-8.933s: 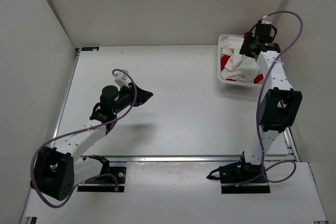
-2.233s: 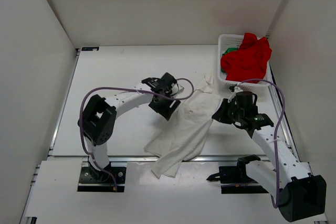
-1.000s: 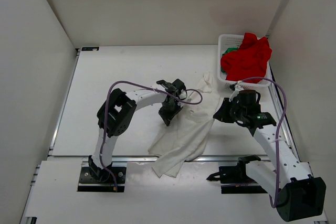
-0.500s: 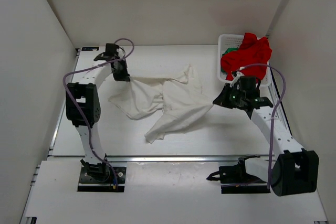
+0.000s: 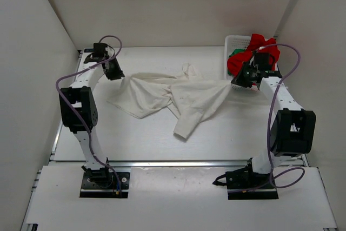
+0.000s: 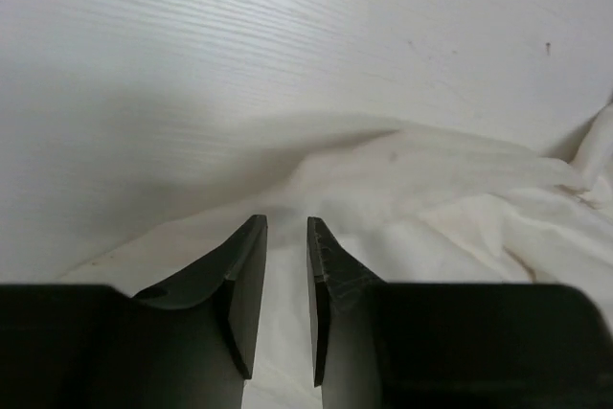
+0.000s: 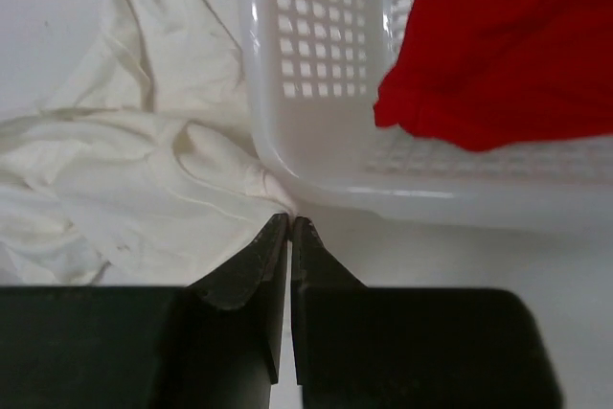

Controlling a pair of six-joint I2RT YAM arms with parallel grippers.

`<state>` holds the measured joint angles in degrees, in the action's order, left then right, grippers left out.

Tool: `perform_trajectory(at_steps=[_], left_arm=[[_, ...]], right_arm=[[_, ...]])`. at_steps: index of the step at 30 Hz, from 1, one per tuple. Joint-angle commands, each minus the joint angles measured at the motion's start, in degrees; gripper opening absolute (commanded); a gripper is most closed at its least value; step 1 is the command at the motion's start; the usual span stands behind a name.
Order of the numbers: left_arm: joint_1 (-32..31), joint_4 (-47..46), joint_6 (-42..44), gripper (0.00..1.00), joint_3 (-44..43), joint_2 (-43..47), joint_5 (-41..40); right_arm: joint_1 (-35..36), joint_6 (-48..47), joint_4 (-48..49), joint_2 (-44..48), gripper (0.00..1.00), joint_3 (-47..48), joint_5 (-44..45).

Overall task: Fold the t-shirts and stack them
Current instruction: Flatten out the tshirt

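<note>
White t-shirt lies spread on the surface, long axis running left from the basket. R tool, nearly closed, pinches the end just beside basket; L tool, narrow gap w/ cloth below, has let go of the end farthest from basket

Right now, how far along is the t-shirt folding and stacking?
Early. Done: the white t-shirt lies out on the table. In hand: the right gripper pinches one end of it, the left gripper is open and empty, and the shirt's middle is bunched. Left: no fold made, no stack, and the red t-shirt and a green item sit in the basket.
</note>
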<state>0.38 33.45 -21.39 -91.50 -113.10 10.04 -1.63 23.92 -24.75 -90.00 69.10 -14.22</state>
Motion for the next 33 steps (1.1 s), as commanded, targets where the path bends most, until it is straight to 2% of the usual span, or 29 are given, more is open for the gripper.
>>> perform_trajectory(at_steps=[1,3,6,8,10,13,16,21,26,29,32,33], left_arm=[[-1.5,-2.6,-1.4,0.39,2.3,10.4,-1.2],[-4.7,-1.4,-0.6,0.46,6.9,14.2,-0.8],[-10.2,-7.6,-2.1,0.61,23.6,25.0,-4.2],[-10.6,-9.9,-4.8,0.64,35.8,32.9,-4.5],[-8.8,-12.8,-6.5,0.64,42.2,36.4,-0.1],[-7.4,-12.6,-7.3,0.63,47.9,38.4,1.5],[-7.6,-16.1,-10.2,0.67,52.6,38.3,3.7],[-7.2,-19.2,-13.2,0.73,50.8,29.6,8.7],[-5.3,-21.7,-13.2,0.68,47.7,20.5,14.5],[-2.8,-22.4,-12.2,0.62,45.5,16.4,16.9],[-2.6,-20.1,-10.5,0.51,41.5,13.7,16.2],[-2.9,-18.6,-9.4,0.38,39.8,13.2,14.5]], right_arm=[[2.6,-1.3,-0.5,0.3,0.0,7.9,3.4],[5.7,-1.6,-0.3,2.5,0.0,6.1,5.3],[7.0,-0.2,2.6,6.5,0.0,0.8,3.8],[6.3,0.2,3.8,10.0,0.0,-3.5,3.0],[5.9,0.2,4.9,12.2,0.0,-6.1,2.1],[5.6,0.2,5.8,15.4,0.0,-9.5,-0.4],[7.2,0.2,6.6,17.4,0.0,-12.0,-0.5],[10.1,0.5,8.0,20.8,0.0,-16.5,-1.4],[10.7,1.2,8.6,21.7,0.0,-17.8,-2.0],[11.7,1.2,8.8,22.1,0.0,-17.3,-2.3],[12.3,0.5,8.0,22.1,0.0,-15.9,-0.6],[12.2,0.3,7.5,21.6,0.0,-15.6,-0.5]])
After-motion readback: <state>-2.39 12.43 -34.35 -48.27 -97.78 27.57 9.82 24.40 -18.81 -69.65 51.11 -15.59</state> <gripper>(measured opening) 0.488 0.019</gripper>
